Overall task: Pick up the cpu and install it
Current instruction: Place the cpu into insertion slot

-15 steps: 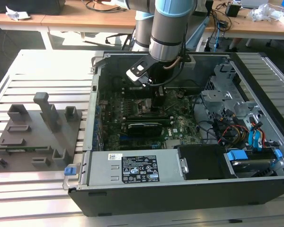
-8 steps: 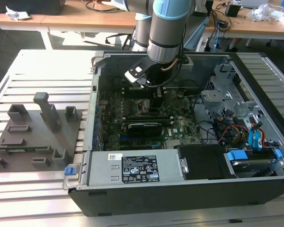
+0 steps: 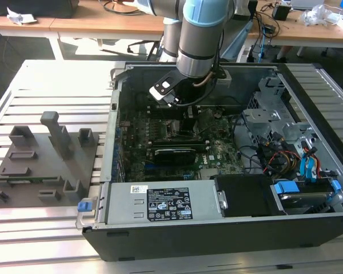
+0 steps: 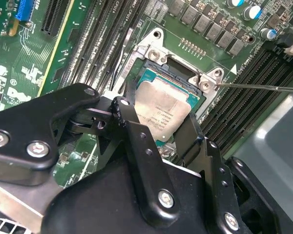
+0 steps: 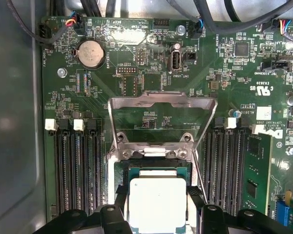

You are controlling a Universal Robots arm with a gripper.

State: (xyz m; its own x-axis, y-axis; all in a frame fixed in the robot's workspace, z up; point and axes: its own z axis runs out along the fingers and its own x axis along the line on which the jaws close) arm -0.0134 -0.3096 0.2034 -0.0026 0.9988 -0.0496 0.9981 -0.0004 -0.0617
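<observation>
At the exterior view's left edge of the slatted metal counter [image 3: 46, 74] lies a grey plastic fixture plate with upright blocks [image 3: 43, 157], well apart from the work. Beside it stands the open black computer case [image 3: 217, 234]. The gripper [image 3: 188, 119] reaches down inside it, near the case's far wall. In the first wrist view its black fingers [image 5: 119, 200] are closed against two opposite sides of the cpu, a small square chip with a silvery top plate [image 5: 157, 202]. The chip sits in or just over the socket on the green motherboard [image 5: 224, 63]; I cannot tell which.

I judge seating to be the step in hand, and it calls for keeping the chip level and square to the socket. The silvery metal load plate [image 5: 162, 101] stands hinged open, leaving room above. Long black memory slots [image 5: 75, 170] flank the socket closely on both sides. Toward the exterior view's right, the drive bay with blue cables [image 3: 308, 165] lies well apart from the arm.
</observation>
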